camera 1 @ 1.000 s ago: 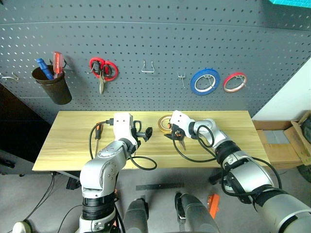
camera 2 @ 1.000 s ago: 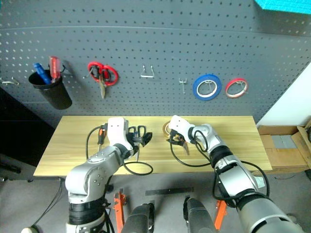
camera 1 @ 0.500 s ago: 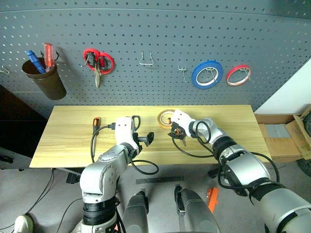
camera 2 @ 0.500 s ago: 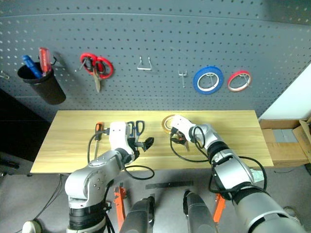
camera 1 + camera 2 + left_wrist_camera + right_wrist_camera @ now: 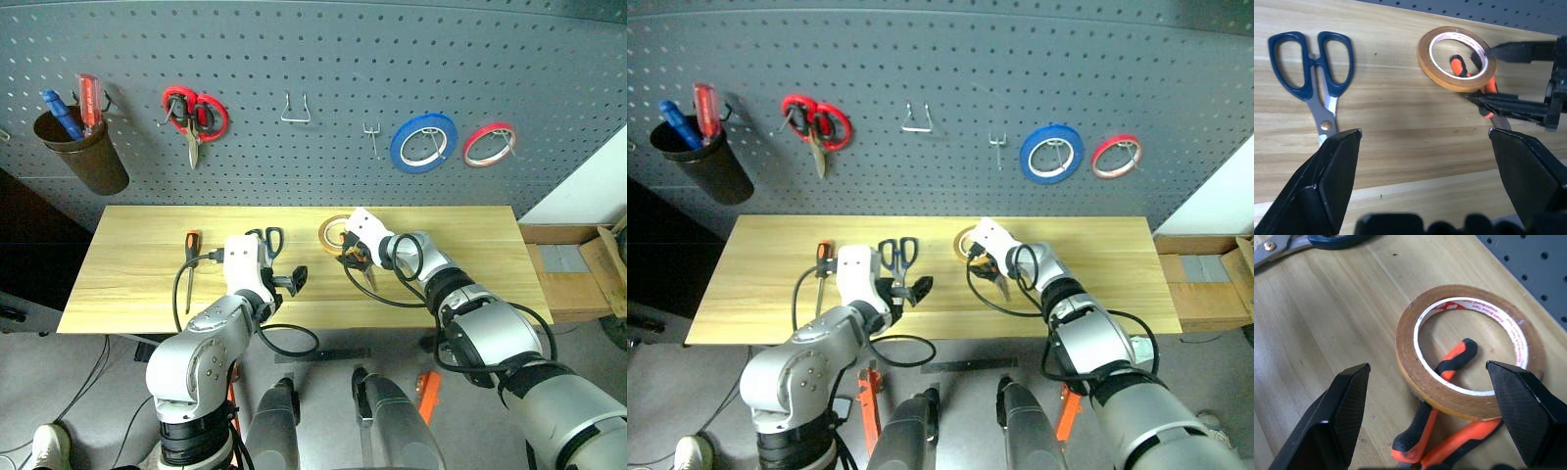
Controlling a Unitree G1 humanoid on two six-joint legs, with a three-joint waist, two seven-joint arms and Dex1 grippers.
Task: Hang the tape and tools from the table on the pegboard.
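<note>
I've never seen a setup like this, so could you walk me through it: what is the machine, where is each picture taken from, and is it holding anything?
It is a two-armed humanoid robot. Two pictures come from its head, looking down; two from cameras on its wrists. On the table lie a yellow-tan tape resting over orange-handled pliers, dark-handled scissors and a screwdriver. The pegboard behind already carries other tools and tape rolls. The right gripper is open beside the tape; the left gripper is open too. Neither holds anything.
</note>
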